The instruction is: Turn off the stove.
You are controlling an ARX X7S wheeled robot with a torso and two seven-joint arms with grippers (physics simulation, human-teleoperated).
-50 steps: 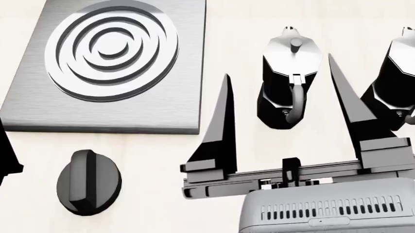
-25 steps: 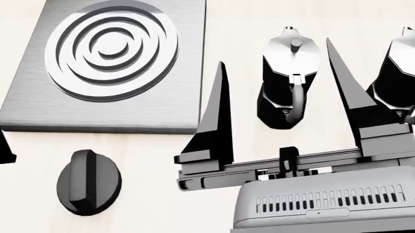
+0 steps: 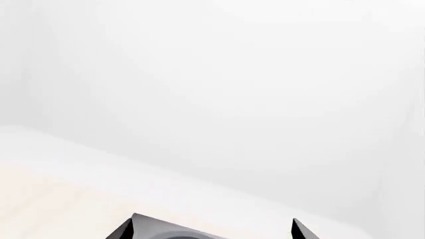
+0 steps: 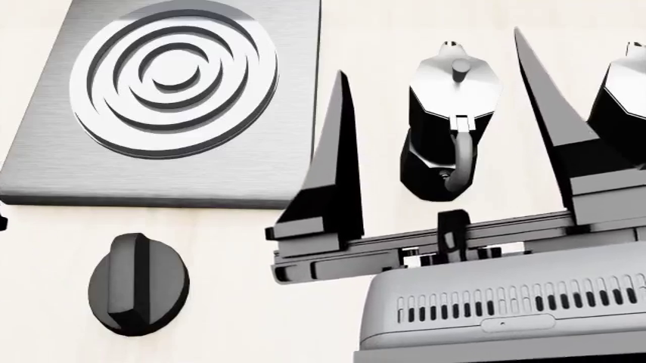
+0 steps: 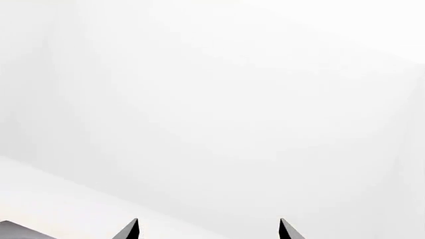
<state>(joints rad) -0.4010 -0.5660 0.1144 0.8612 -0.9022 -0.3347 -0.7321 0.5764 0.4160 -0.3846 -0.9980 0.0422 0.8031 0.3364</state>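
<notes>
The stove knob [image 4: 138, 283] sits flat on the desk [image 4: 242, 302] at the lower left of the head view, just below the square burner plate [image 4: 166, 102], its raised bar running nearly straight up the frame. I judge it a rigid, smooth dial fixed in place, so I would pinch the bar across its two flat sides and twist rather than lift. My right pincer [image 4: 444, 136] hovers right of centre, fingers spread wide and empty; my left pincer is open and empty too.
</notes>
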